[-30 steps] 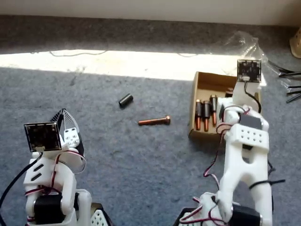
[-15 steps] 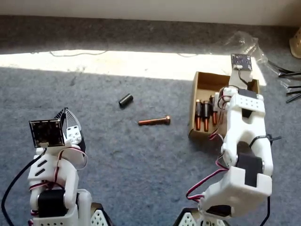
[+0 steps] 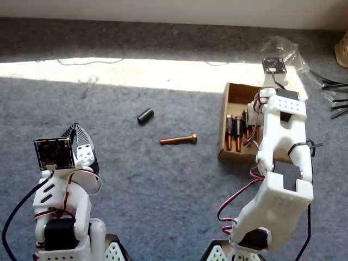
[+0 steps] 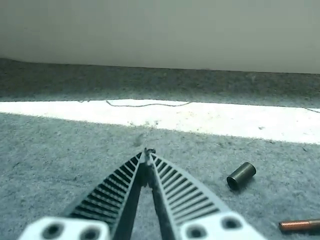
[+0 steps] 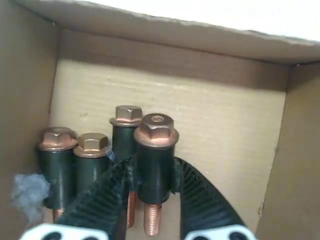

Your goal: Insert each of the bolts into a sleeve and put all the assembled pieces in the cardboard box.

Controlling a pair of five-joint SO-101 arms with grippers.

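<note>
My right gripper (image 5: 154, 170) is inside the cardboard box (image 5: 165, 107), barely open at an assembled piece (image 5: 156, 150), a copper bolt in a black sleeve. Three more assembled pieces (image 5: 92, 155) stand side by side against the box wall beside it. From above, my right arm (image 3: 278, 136) stretches over the box (image 3: 232, 93). A loose copper bolt (image 3: 178, 140) and a loose black sleeve (image 3: 145, 115) lie on the grey carpet. My left gripper (image 4: 146, 156) is shut and empty, high over the carpet, with the sleeve (image 4: 241, 175) and the bolt (image 4: 300, 225) off to one side.
A bright sunlit strip (image 3: 136, 73) crosses the carpet behind the loose parts. Crumpled clear plastic (image 3: 283, 49) and black cables (image 3: 334, 98) lie beyond and beside the box. A bit of grey fluff (image 5: 27, 192) sits in a box corner.
My right arm has stretched farther over the box, its wrist moving toward the far wall. The left arm has hardly shifted.
</note>
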